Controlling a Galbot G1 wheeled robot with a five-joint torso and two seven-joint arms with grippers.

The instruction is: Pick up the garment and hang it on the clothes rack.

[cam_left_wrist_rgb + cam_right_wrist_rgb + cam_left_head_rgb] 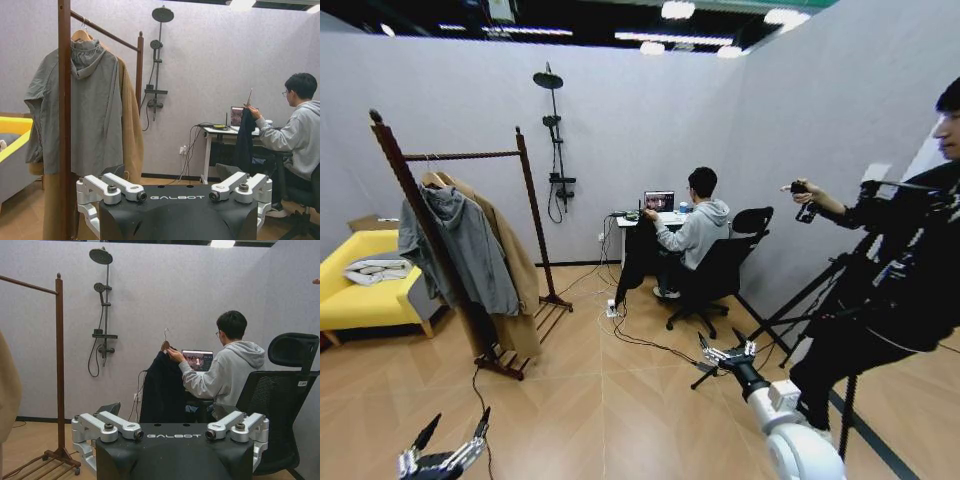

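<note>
Pick-up not yet begun: both the left gripper [448,458] and right gripper [727,353] hang released and empty, the garment [637,258] at 12 o'clock (a seated person holds its hanger), so an approach is needed; clothes rack [460,156] at 10 o'clock.

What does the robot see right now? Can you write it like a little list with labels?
garment: black coat on a hanger, held up by the seated person's hand beside the desk
clothes rack: wooden rack at left, already carrying a grey hooded sweatshirt and a tan coat
left claw: open, low, holding nothing
right claw: open, low, holding nothing
task progress: garment not yet picked up
</note>
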